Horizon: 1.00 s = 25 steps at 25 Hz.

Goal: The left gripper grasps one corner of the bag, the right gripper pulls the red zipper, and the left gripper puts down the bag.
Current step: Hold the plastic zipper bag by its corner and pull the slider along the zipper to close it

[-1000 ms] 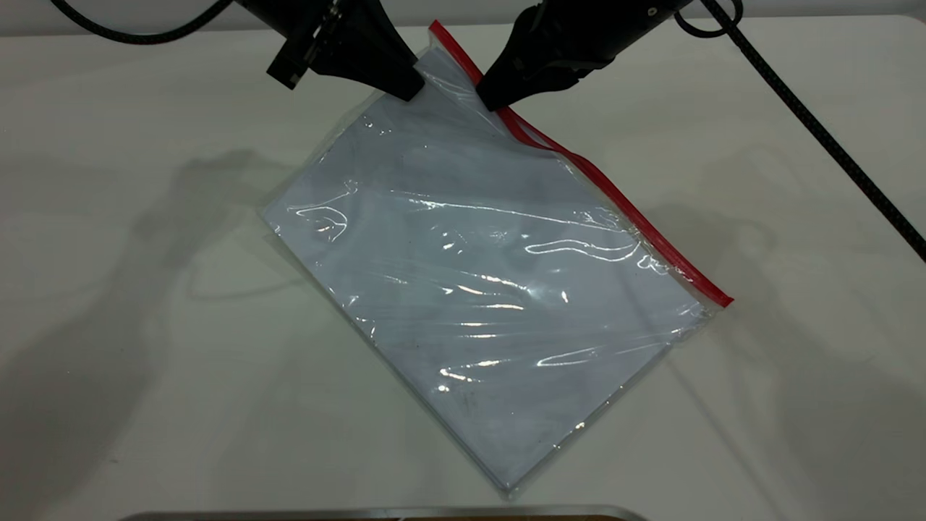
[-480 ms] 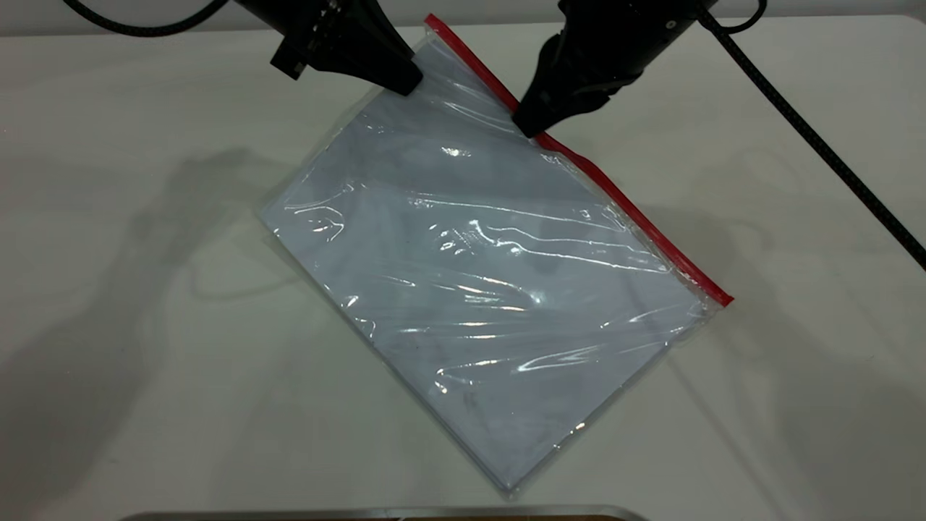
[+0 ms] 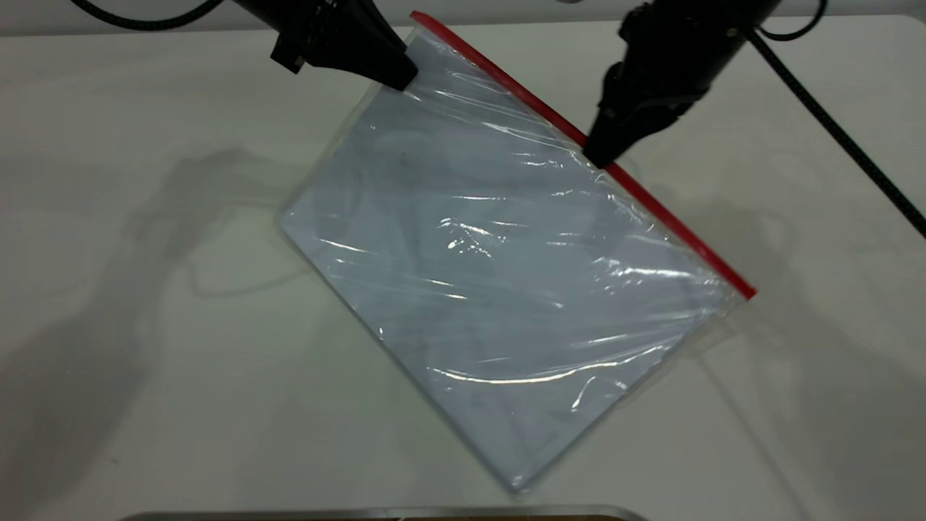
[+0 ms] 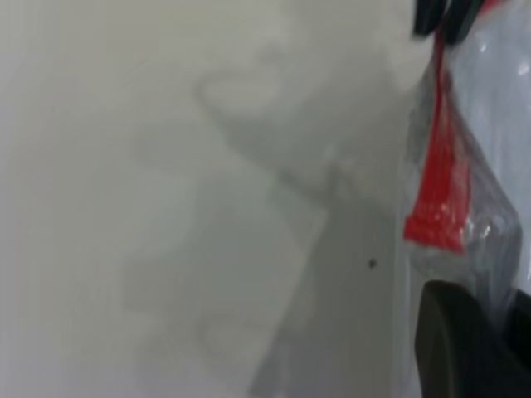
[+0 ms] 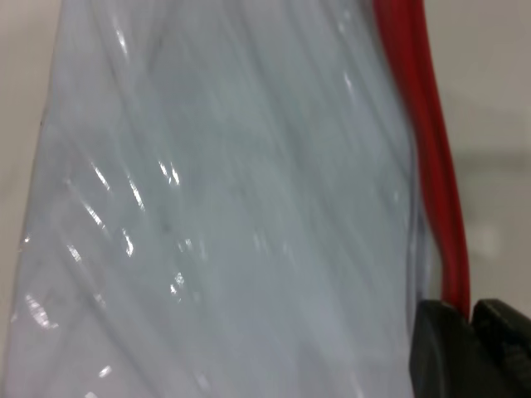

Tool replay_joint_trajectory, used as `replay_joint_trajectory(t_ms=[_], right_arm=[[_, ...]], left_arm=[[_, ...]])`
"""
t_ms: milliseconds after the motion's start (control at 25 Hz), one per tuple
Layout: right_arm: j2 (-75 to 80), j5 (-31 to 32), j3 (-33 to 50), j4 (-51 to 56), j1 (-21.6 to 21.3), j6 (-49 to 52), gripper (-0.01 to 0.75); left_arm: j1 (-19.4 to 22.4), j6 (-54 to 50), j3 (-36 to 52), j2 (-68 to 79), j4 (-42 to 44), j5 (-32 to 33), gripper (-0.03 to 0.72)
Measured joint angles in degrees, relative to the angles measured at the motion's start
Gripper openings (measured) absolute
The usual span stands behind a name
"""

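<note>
The bag (image 3: 492, 275), a clear pouch with white sheets inside, lies slanted on the table with its far corner lifted. My left gripper (image 3: 405, 78) is shut on that corner, beside the end of the red zipper (image 3: 680, 228). My right gripper (image 3: 597, 155) is shut on the red zipper about halfway along the strip. In the right wrist view the fingers (image 5: 440, 348) pinch the red zipper (image 5: 423, 124) at the edge of the bag (image 5: 232, 207). The left wrist view shows the strip's end (image 4: 436, 207) just beyond my left gripper (image 4: 498, 332). The slider tab is hidden.
The white table (image 3: 145, 325) spreads round the bag. The right arm's braided cable (image 3: 854, 152) runs across the table's right side. A metal edge (image 3: 383, 514) shows at the near border.
My right gripper has slid along the red strip, away from the left gripper, toward the bag's right corner. The bag has pulled taut and shifted slightly right. The left gripper has stayed in place.
</note>
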Motion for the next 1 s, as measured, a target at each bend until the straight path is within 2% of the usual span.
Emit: replay_joint_trajectory(t_ms=[240,480,760,1000], right_arm=[[0.0,6.1,0.0,-5.6,-2.6,5.8,0.060],[0.0,10.1,0.0,-12.8,-2.9,11.5,0.062],[0.0,12.8,0.0,-19.6,-3.0,17.2,0.066],[0.0,13.1,0.0,-19.7,-3.0,17.9,0.078]], left_arm=[[0.0,-1.6,0.0,0.0,2.8,-1.5,0.051],[0.1,-6.0,0.0,0.0,7.3,-3.6,0.051],[0.2,-11.6,0.0,0.0,13.2,-4.8,0.051],[0.2,-14.2,0.0,0.0,15.6,-4.9,0.051]])
